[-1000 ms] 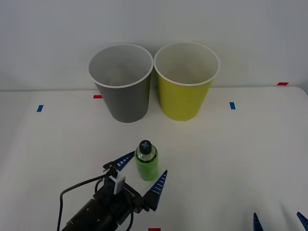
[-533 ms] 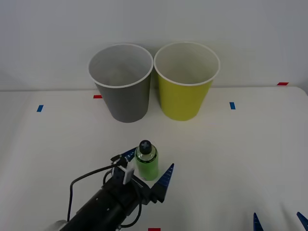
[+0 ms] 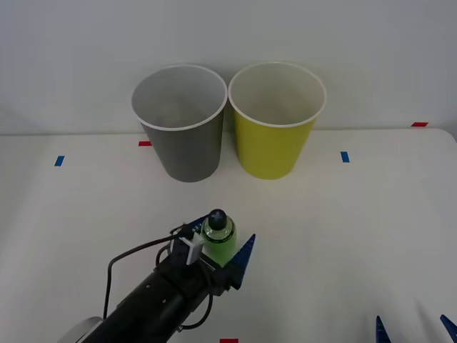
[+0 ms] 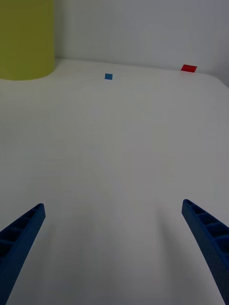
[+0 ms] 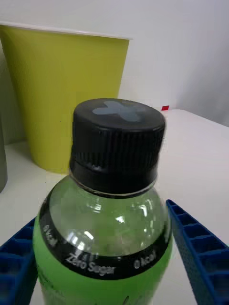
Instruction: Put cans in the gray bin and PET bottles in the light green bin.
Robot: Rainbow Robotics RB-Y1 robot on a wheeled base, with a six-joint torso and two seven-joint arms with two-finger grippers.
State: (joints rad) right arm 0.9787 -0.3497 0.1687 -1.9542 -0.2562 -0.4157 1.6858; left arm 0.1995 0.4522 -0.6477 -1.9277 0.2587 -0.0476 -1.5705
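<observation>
- Right now your left claw (image 3: 217, 251) sits low over the white desk (image 3: 371, 236), in front of the two bins, with its blue ribbed fingers (image 3: 244, 256) on either side of the PET bottle (image 3: 218, 241).
- From the left wrist view, the bottle (image 5: 102, 224) stands upright between the fingers (image 5: 202, 252), which are closing on its green body from both sides; you cannot yet treat the claw as gripping the bottle.
- Its black screw cap (image 5: 118, 140) points up, and a black band printed "Zero Sugar" runs round the shoulder above the green contents.
- You can see the bottle's base hidden behind the claw in the front view, so whether it touches the desk cannot be told.
- Behind the bottle the gray bin (image 3: 182, 125) and the light green bin (image 3: 275, 121) stand upright side by side near the back of the desk, rims almost touching, gray on your left, green on your right; both show white insides.
- The bottle is well short of both bins, roughly in line with the gap between them, nearer the gray one.
- Your right claw (image 3: 414, 330) waits at the near right edge of the desk, well apart from everything; its fingers (image 4: 210, 243) are spread wide over bare desk and hold nothing.
- Small blue tape marks (image 3: 345, 156) and red tape marks (image 3: 419, 124) dot the desk.
</observation>
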